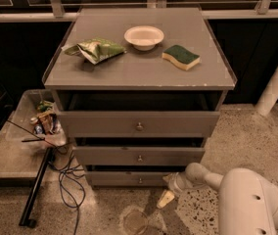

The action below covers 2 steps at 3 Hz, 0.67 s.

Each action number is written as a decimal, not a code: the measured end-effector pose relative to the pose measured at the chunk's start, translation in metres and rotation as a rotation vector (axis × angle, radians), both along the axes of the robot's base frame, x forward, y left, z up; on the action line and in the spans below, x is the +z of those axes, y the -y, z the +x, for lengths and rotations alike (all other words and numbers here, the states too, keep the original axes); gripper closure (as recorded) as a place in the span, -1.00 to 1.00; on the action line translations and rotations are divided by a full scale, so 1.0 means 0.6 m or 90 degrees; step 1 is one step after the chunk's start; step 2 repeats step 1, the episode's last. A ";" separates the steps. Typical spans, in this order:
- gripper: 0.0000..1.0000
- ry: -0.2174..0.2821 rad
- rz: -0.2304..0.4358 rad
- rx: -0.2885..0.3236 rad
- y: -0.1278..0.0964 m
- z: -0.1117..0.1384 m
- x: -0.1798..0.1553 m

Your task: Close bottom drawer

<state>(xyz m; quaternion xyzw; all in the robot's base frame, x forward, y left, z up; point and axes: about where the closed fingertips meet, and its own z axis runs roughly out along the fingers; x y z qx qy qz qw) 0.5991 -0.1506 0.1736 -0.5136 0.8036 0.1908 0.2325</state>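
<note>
The bottom drawer (129, 179) is the lowest of three grey drawers in the cabinet, with a small round knob (140, 181) on its slim front. Its front stands only slightly proud of the cabinet. My gripper (167, 194) is low at the drawer's right end, close to the floor, on the white arm (246, 199) that comes in from the lower right. One pale fingertip (165, 199) points down toward the floor.
The middle drawer (140, 156) and the top drawer (138, 124) sit above. A white bowl (144, 36), green sponge (180, 57) and chip bag (96, 49) lie on the cabinet top. A bin of items (43, 121), black cables (65, 180) and a pole (35, 190) are at left.
</note>
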 end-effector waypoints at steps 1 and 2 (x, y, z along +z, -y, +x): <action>-1.00 0.000 0.000 0.000 0.000 0.000 0.000; -1.00 0.000 0.000 0.000 0.000 0.000 0.000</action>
